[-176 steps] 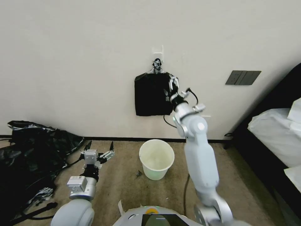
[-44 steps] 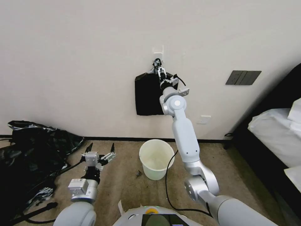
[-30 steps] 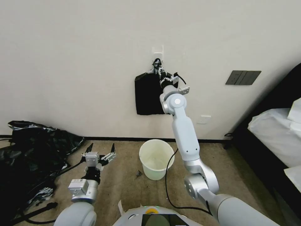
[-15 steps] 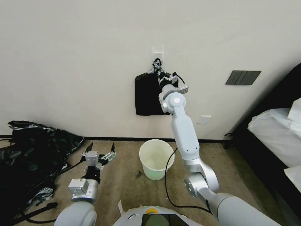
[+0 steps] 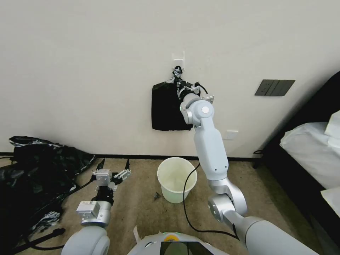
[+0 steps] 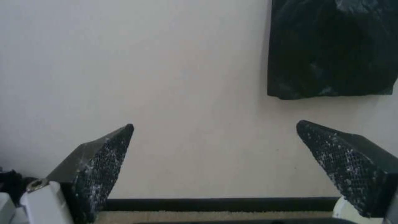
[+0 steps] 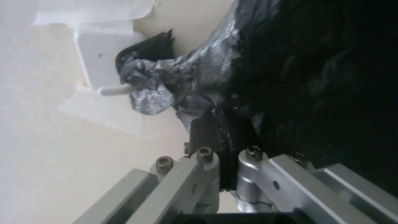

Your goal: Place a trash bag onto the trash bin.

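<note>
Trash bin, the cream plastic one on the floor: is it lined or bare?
Bare. The round cream plastic trash bin stands upright, its pale inside showing, no black bag over the rim.

Hidden, cropped and unclear parts

In the head view the right arm covers the right side of the black stack of bags [image 5: 164, 108] on the wall, and the right pincer [image 5: 180, 86] there is too small to judge. In the right wrist view its fingers [image 7: 209, 130] are pressed together against black plastic, but whether they pinch 1 thin trash bag [image 7: 215, 124] or several layers cannot be told; the stack runs off the picture's edge. The heap of black sheeting [image 5: 32, 177] is cut by the head view's left edge. The trash bin [image 6: 350, 214] shows as a sliver at the left wrist view's corner, behind a fingertip [image 6: 344, 161].
</note>
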